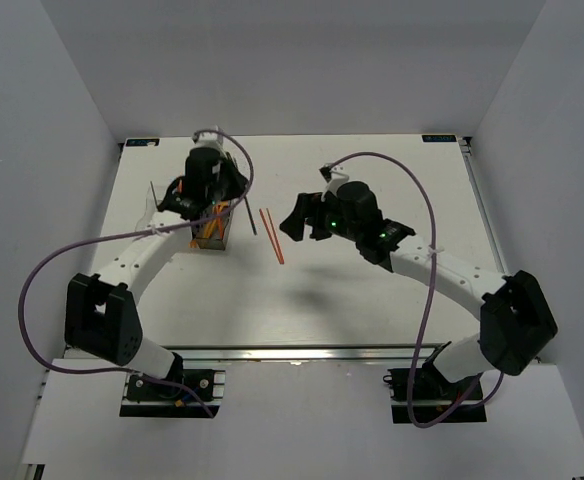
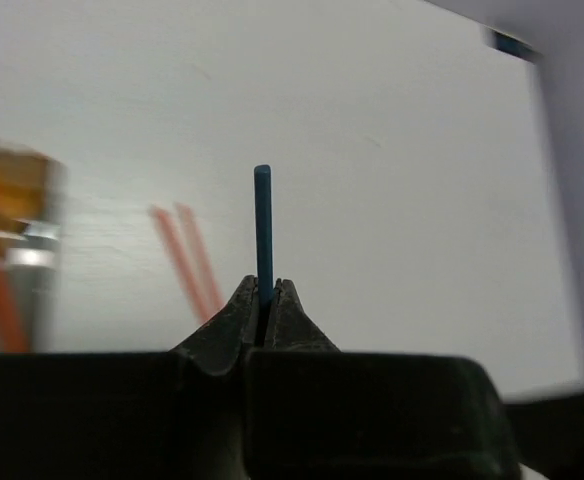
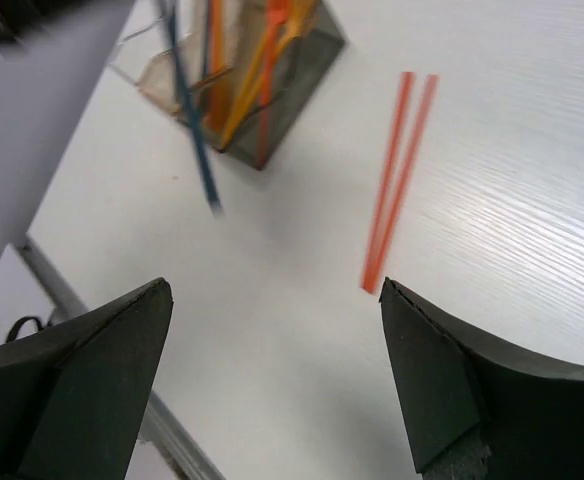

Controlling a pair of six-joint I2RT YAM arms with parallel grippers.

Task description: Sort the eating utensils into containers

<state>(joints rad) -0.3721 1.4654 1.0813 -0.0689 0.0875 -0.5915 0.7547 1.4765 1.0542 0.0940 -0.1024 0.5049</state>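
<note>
Handling guess: blue stick is looking light, stiff, slick and thin, so pinching one end is suiting an upright drop. Its bottom end is sitting clamped between the closed fingers of left tool, stick pointing to 12 o'clock, near containers. Gaping wide and holding nothing, right tool is facing two orange sticks lying on surface at its 1 o'clock.

Lots of bare table right of and in front of the two orange sticks, so coming in there is easy. Left side's tight: the containers sit near, and the left gripper hangs over them with a blue stick poking out.
</note>
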